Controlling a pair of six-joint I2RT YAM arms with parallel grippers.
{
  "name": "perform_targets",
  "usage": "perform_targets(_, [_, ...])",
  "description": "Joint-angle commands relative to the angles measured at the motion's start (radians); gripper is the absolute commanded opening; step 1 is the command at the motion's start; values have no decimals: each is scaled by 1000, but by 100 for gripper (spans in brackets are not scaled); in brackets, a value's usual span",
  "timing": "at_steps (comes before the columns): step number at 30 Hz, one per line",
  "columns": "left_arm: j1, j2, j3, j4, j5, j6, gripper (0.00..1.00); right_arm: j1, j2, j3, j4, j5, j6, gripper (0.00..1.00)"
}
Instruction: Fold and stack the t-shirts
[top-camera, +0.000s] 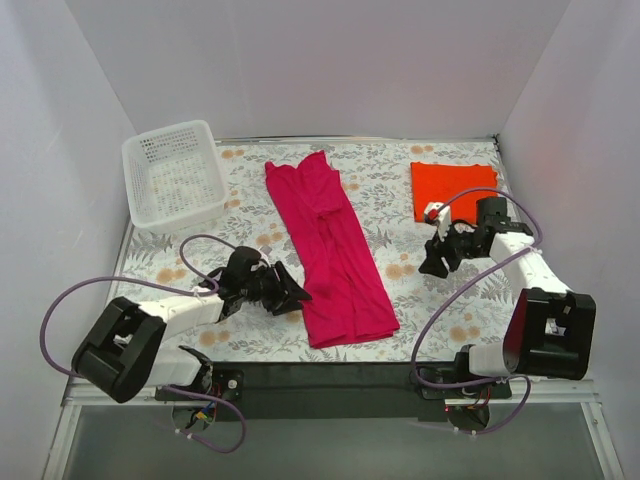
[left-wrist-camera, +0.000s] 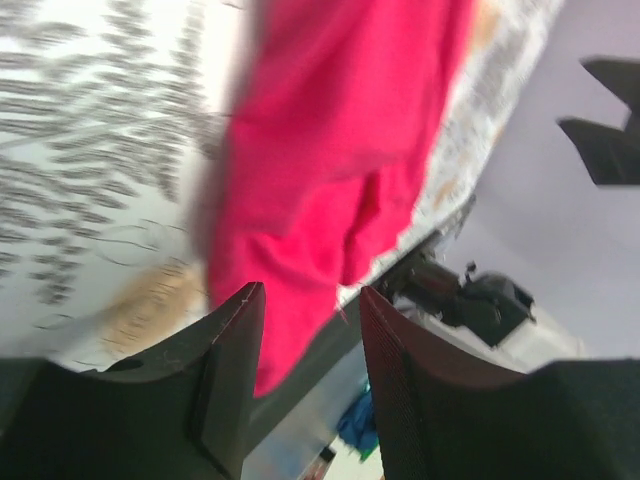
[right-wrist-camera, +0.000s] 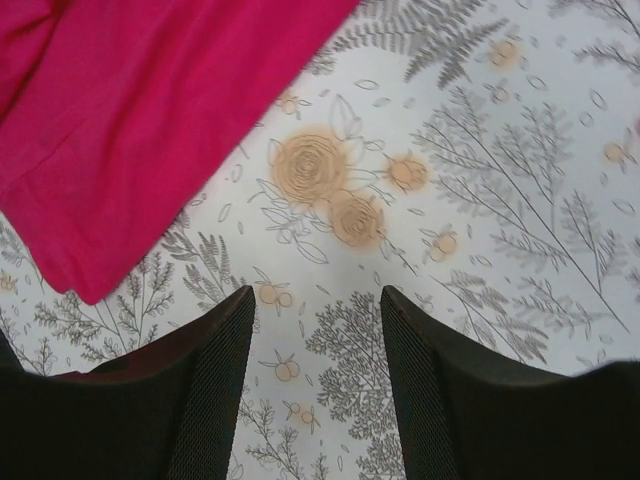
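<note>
My left jaws stand spread at the pink shirt's (top-camera: 330, 240) left edge. My right jaws are spread too, empty over the surface (right-wrist-camera: 480, 200), near the orange shirt (top-camera: 452, 188).

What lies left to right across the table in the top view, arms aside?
white perforated plastic basket → long magenta-pink cloth shirt → folded orange-red cloth shirt
</note>
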Motion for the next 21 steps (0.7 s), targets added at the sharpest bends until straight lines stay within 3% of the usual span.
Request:
perform_targets(1, [6,-75,57,-101,137,115,41,86,-19,11,-69,-35,-132,52])
perform_targets(6, [5,-216,76,-218,156,195,40,161,-67,-9,-202,-136,-418,56])
perform_targets(7, [5,-247,116,-285,117,230,40,187,-79,-24,-230,-171,-574,61])
perform_targets(9, [3,-305,176,-377,23,316,43,248,-114,-79,-242,-175,-652,71])
perform_targets(11, [6,-322,251,-479,-153,407,47,306,-124,-99,-236,-143,-684,72])
perform_targets(12, [5,-327,271,-496,-221,417,52,334,-121,-101,-189,-132,-640,72])
perform_targets(13, [5,-324,285,-514,-315,389,72,371,-112,-89,-123,-106,-558,70])
perform_targets(14, [11,-313,303,-514,-462,366,81,383,-83,-78,-68,-86,-373,68])
perform_targets(15, [21,-299,307,-497,-518,353,85,391,-64,-61,12,-71,-302,67])
perform_targets(16, [44,-238,307,-408,-513,356,86,393,-21,-17,50,-40,-228,63])
perform_targets(17, [108,-195,314,-366,-478,338,85,393,0,2,95,-12,-34,62])
perform_targets(21, [253,111,478,-205,-257,286,71,393,112,97,216,71,247,59])
